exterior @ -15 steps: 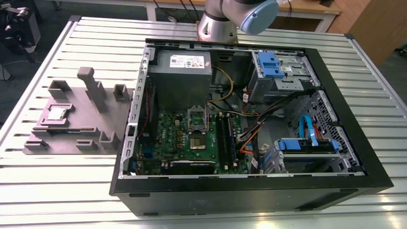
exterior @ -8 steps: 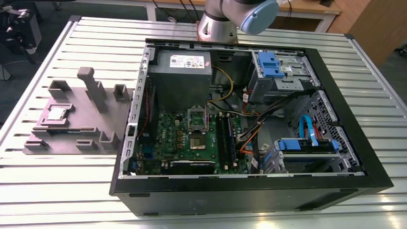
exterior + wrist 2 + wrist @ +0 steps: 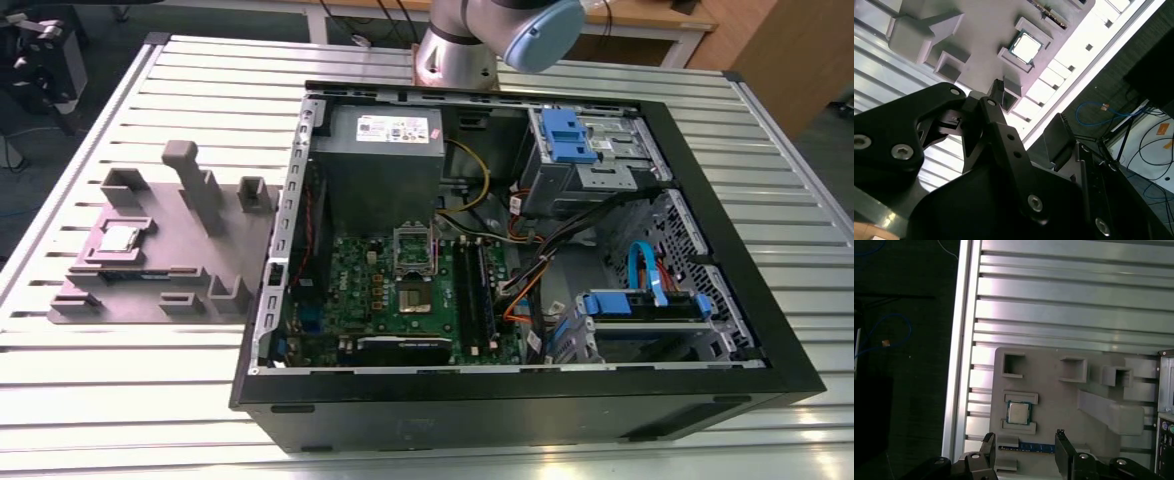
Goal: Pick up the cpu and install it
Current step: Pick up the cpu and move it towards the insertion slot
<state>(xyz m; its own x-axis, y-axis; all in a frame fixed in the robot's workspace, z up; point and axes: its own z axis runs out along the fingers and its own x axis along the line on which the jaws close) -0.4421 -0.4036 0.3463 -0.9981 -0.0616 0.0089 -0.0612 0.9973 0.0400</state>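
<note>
Ribbed metal table [image 3: 134, 400], dark floor [image 3: 904, 390] with a loose blue cable [image 3: 1094, 103], wooden furniture [image 3: 781, 50] beyond the table's far edge

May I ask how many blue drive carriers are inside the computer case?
2: far carrier and near carrier, both toward the exterior view's right; more may be hidden.

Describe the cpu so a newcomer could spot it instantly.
Beside the open black computer case, on the exterior view's left, lies a grey plastic fixture plate. The cpu sits flat in a shallow seat there: the only shiny silver square among dull grey upright blocks.
</note>
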